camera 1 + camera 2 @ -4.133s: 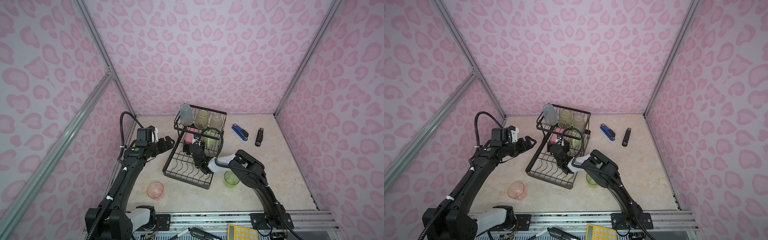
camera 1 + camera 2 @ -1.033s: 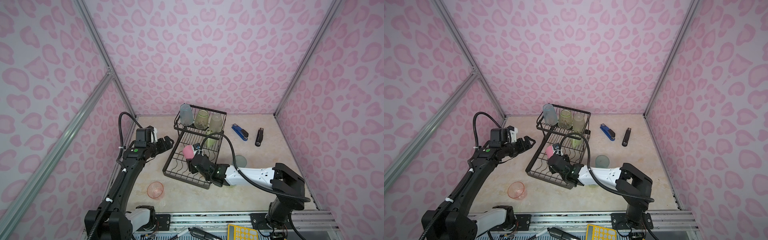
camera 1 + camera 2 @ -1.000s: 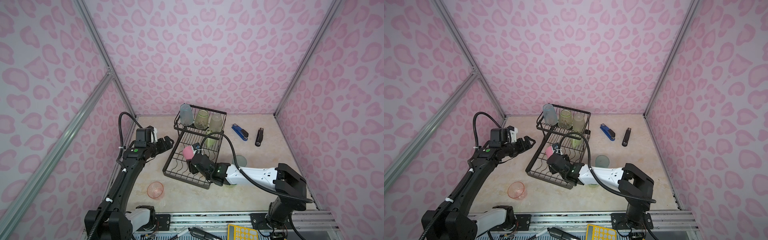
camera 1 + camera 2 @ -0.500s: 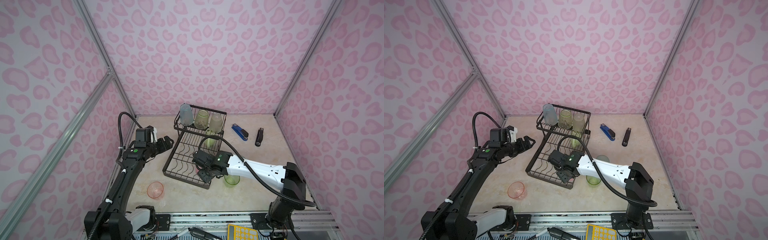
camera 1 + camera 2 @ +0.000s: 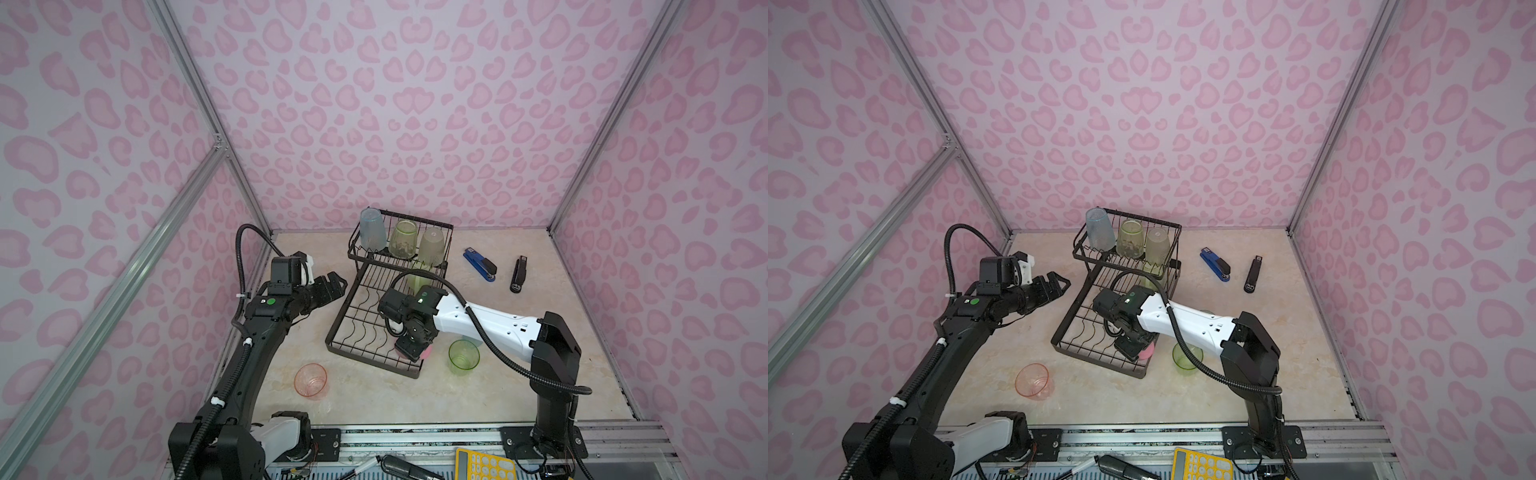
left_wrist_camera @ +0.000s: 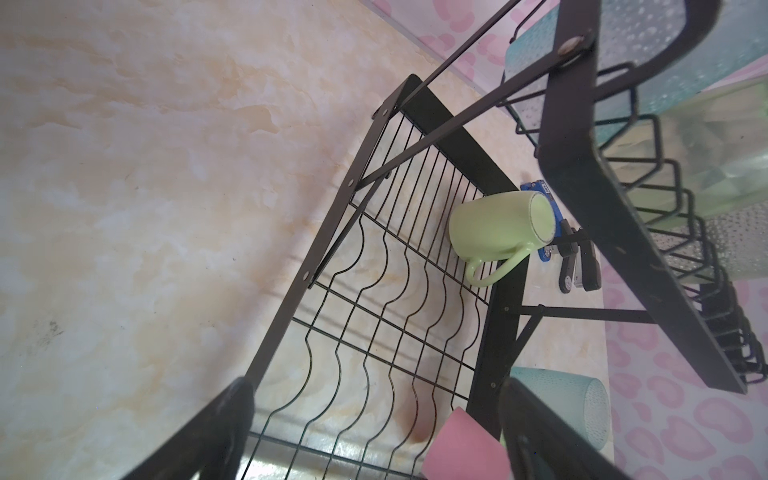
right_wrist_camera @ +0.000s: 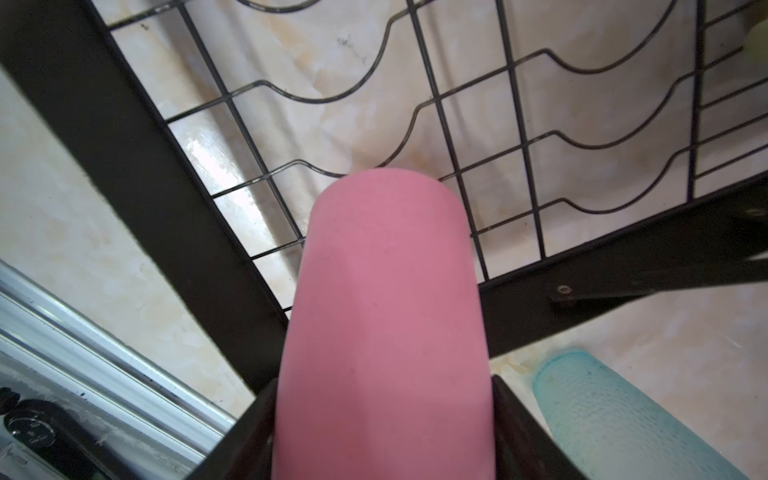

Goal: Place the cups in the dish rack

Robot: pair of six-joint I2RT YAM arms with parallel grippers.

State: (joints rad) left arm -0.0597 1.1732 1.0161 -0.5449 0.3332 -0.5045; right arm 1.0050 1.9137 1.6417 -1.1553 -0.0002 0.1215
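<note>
The solid pink cup (image 7: 386, 332) is clamped between the two fingers of the right gripper (image 5: 409, 348). It is held over the near right corner of the dish rack (image 5: 338, 328), above the wavy wires of the lower tray; whether the wires are touched cannot be told. In both top views only a pink edge of it is seen under the gripper.

The left gripper (image 5: 334, 286) is seen with its jaws spread wide and nothing between them. It hangs just beside the rack's left rim, above the table (image 5: 374, 399).

Three cups are lined up in the raised basket at the far end of the rack: a blue cup (image 5: 371, 235), a green cup (image 5: 403, 239) and a beige cup (image 5: 432, 247). A pale-green mug (image 6: 498, 226) is found on the lower tray beneath that basket.

Outside the rack, a clear green cup (image 5: 463, 354) is stood upright just beside the near right corner, and a clear pink cup (image 5: 311, 380) upright by the left arm, well apart from the rack. A pale blue cup (image 7: 623, 415) is seen standing on the table a little outside the right rim — it shows clearly only in the wrist views.

A blue stapler (image 5: 480, 264) and a black stapler (image 5: 517, 274) are seen on the table at far right.
</note>
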